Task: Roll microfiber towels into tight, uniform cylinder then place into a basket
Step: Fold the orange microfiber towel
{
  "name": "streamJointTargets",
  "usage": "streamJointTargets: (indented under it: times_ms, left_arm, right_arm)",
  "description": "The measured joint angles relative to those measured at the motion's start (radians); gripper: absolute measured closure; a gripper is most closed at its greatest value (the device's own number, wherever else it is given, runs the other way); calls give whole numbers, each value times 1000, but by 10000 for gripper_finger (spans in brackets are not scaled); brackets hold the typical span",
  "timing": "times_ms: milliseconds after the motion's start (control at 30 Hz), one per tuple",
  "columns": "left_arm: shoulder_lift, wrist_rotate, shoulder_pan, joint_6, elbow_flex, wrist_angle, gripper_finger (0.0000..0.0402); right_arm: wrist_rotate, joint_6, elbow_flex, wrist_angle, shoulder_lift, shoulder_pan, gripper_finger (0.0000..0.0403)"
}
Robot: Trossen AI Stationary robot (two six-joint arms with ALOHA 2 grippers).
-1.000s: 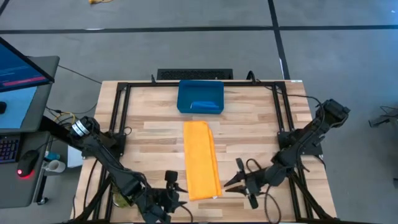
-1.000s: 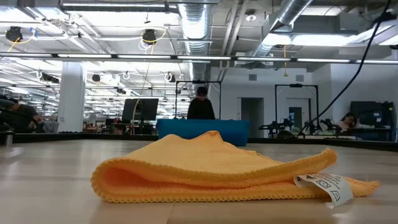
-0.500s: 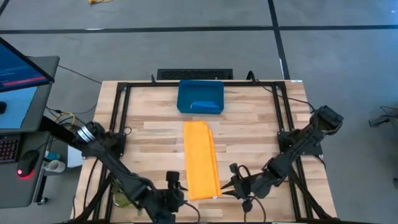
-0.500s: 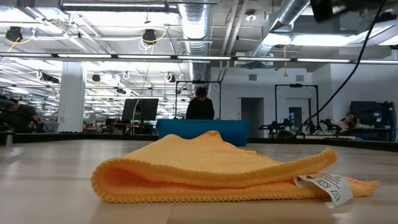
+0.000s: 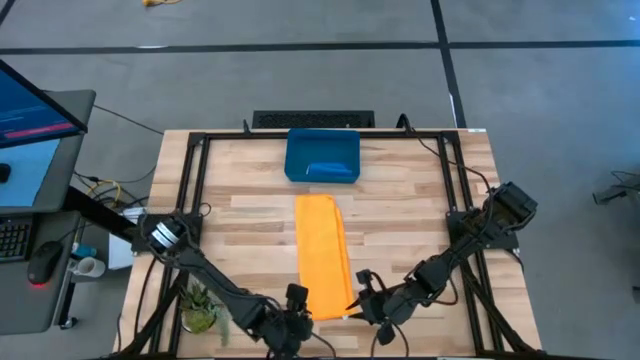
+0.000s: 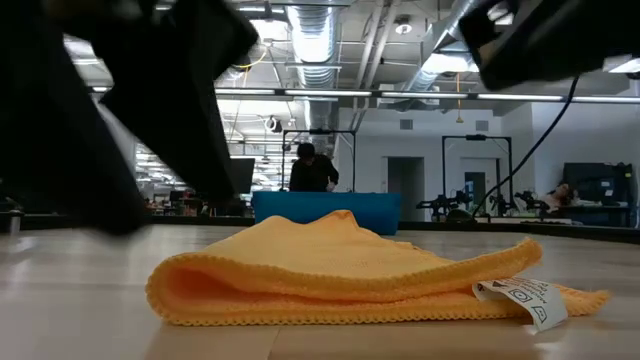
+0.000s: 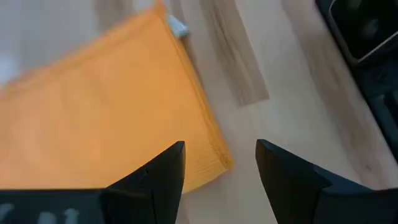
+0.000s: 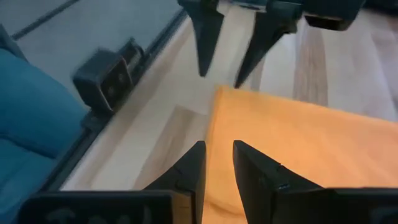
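yellow-orange towel [image 5: 323, 255]: lay folded in a long strip mid-surface, one end at the near edge | basket [image 5: 322, 155]: sat at far edge of surface [image 5: 420, 200], apart from towel | left end effector [image 5: 296, 322]: hovered open at towel's near-left corner | right end effector [image 5: 362, 303]: hovered at near-right corner, fingers [image 8: 252, 171] narrowly apart, gripping nothing

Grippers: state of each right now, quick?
Left end effector: open, empty, at the near corner of the yellow-orange towel.
Right end effector: narrowly open, holding nothing, at the towel's near edge.
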Motion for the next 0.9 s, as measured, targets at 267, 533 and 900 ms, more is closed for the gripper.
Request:
streamJointTargets:
  times_ms: [267,533,900]
  left_arm:
    - [32,64,45,12,0,-16,211]
    - [78,149,71,-20,5,-1,211]
    - [83,124,72,-55,4,-16,328]
  right_arm:
    - [-49,0,1,-1,0,-25,300]
    - [-113,0,0,-54,0,-26,300]
    - [-142,8,0,-74,0,-44,261]
